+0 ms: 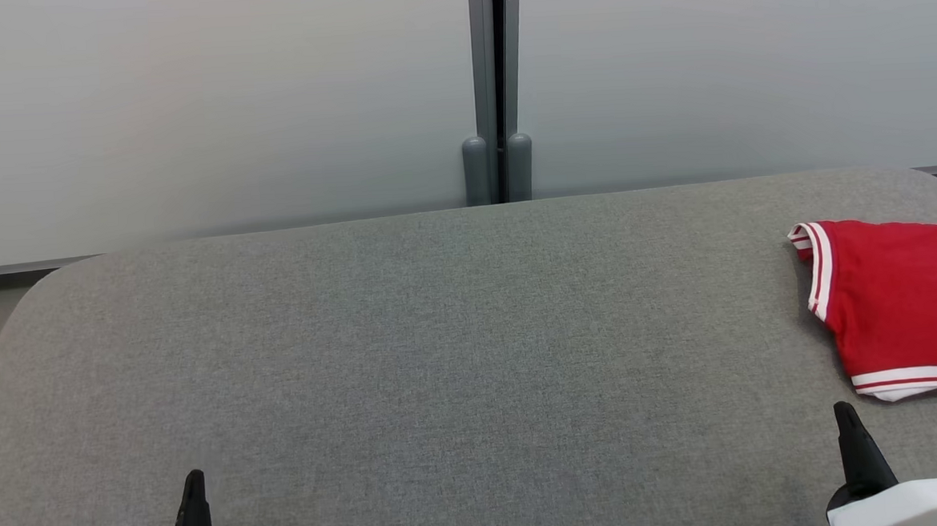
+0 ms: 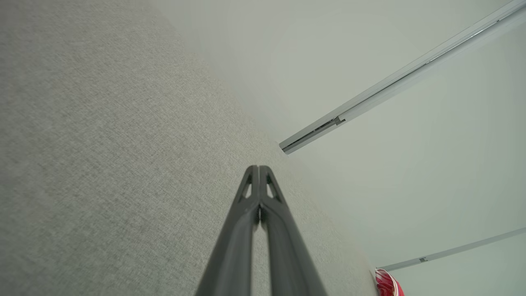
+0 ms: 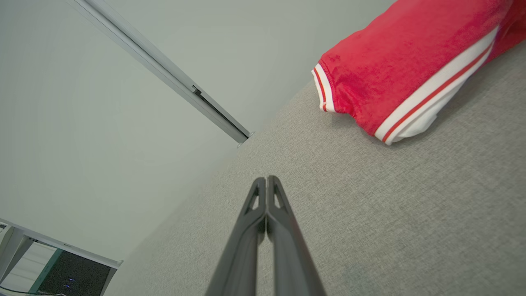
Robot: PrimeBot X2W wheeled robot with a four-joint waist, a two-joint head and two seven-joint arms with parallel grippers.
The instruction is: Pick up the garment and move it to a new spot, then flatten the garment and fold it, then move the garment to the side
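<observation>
Since the red garment at the bench's far right, partly out of frame, seems soft and light, pinch its striped hem with the right gripper, jaws now pressed together like the left gripper's.

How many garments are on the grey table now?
1: a red garment at the right side of the table, cut by the head view's edge; others may lie beyond.
</observation>
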